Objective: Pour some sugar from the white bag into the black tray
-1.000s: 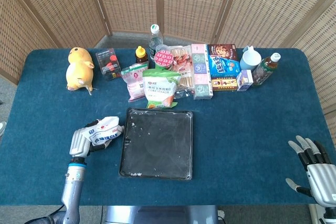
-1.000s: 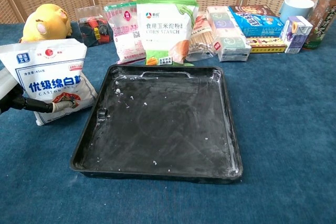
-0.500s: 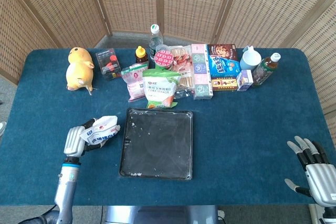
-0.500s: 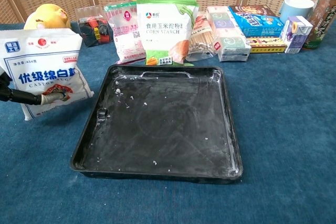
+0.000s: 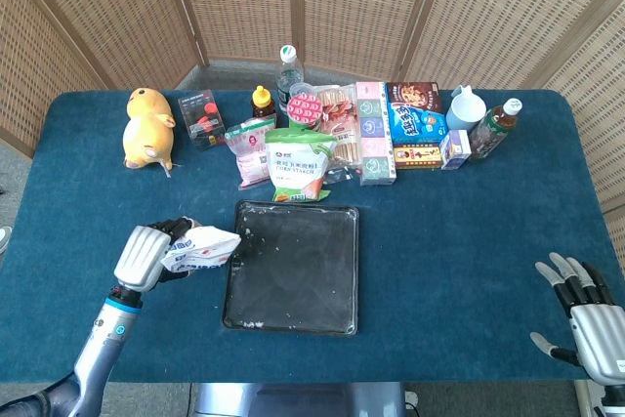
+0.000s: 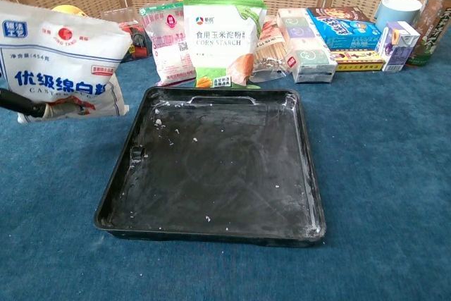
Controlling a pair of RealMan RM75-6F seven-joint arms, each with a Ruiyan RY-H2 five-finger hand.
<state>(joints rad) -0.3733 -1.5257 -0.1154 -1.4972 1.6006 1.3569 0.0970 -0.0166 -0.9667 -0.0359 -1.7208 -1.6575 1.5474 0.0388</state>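
Note:
My left hand (image 5: 145, 255) grips the white sugar bag (image 5: 200, 248) and holds it off the table, just left of the black tray (image 5: 293, 267). In the chest view the white sugar bag (image 6: 62, 61) hangs upright with its top tilted slightly toward the tray, and only a dark fingertip (image 6: 21, 103) of that hand shows across its front. The black tray (image 6: 211, 167) lies flat with a few white specks on its floor. My right hand (image 5: 586, 314) hovers over the table's near right corner, fingers spread, holding nothing.
A row of groceries lines the far side: a corn starch pouch (image 5: 300, 165), a pink packet (image 5: 250, 148), boxes (image 5: 417, 129), bottles (image 5: 496, 126) and a white jug (image 5: 466, 107). A yellow plush toy (image 5: 146, 127) lies at the far left.
My left hand has lifted the sugar bag off the table and carried it up and a little toward the tray. The right hand has stayed where it was.

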